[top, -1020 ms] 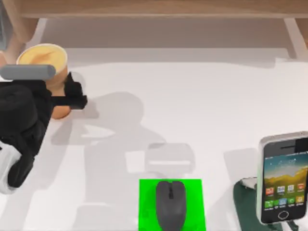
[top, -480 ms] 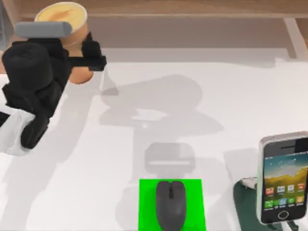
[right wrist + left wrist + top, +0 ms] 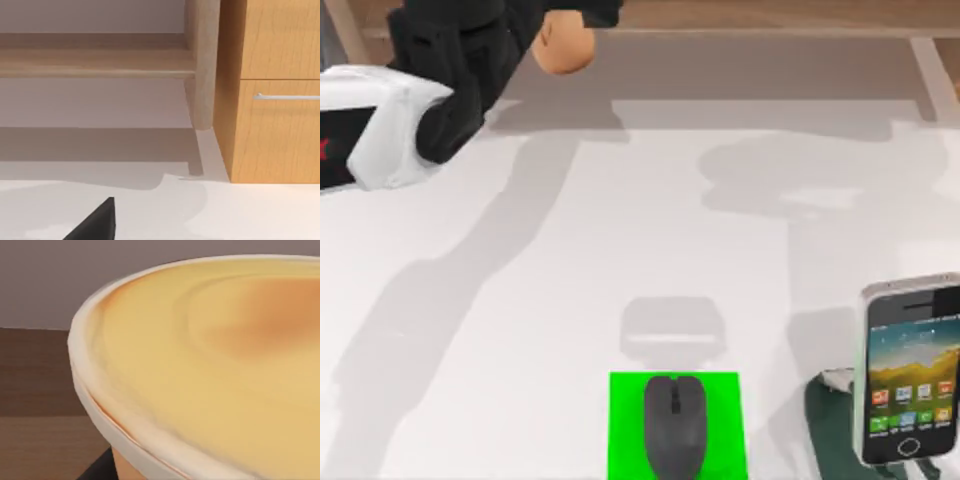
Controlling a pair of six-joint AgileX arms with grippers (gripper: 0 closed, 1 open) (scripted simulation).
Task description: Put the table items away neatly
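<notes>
My left gripper (image 3: pixel 570 15) is at the back left edge of the top view, shut on the orange cup (image 3: pixel 563 48), which it holds high above the table (image 3: pixel 620 240). The cup's yellow lid (image 3: pixel 210 365) looms close in the left wrist view, with the orange body (image 3: pixel 125 465) below it. A dark grey mouse (image 3: pixel 674 425) lies on the bright green pad (image 3: pixel 625 430) at the front middle. At the front right, the smartphone (image 3: pixel 912 370) leans on the dark green stand (image 3: pixel 825 420). One dark fingertip (image 3: pixel 95 222) of my right gripper shows in the right wrist view.
A recessed shelf (image 3: pixel 740 70) with a wooden lip runs along the back of the table. The right wrist view shows a wooden post (image 3: pixel 202 65) and a cabinet drawer with a metal handle (image 3: pixel 287 96).
My left arm has lifted the cup off the table's left side and carried it up, back and to the right. The mouse and phone have not moved.
</notes>
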